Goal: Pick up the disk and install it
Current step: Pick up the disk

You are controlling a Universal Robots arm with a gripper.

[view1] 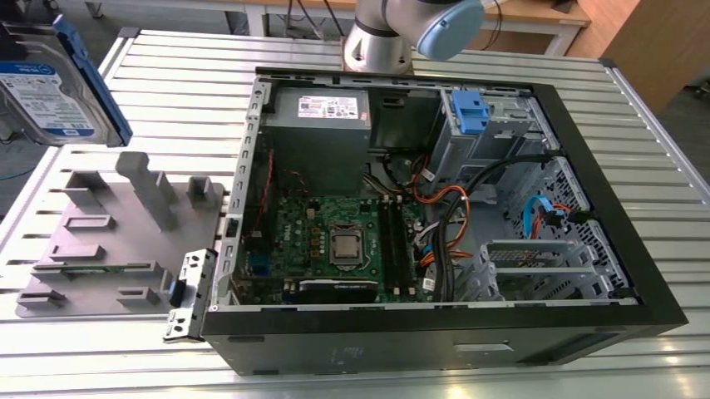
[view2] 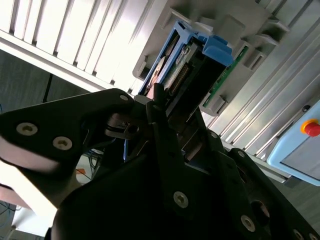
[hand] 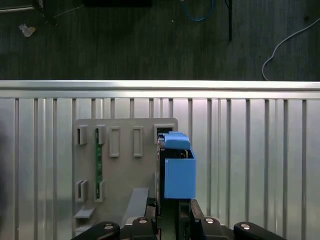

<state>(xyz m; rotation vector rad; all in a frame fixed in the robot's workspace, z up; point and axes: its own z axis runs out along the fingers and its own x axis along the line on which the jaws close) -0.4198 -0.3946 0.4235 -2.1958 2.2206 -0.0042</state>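
The disk, silver with a blue-and-white label and a blue carrier frame, hangs in the air at the exterior view's upper left, above the grey holding fixture. In the first wrist view the disk stands on edge between my gripper's black fingers, over the fixture. In the second wrist view my gripper is shut on the disk, whose blue frame points away from the fingers.
The open computer case lies on the slatted metal table, with the motherboard, cables, a grey power supply and a drive cage with a blue handle. The arm's base stands behind the case. A green strip sits in the fixture.
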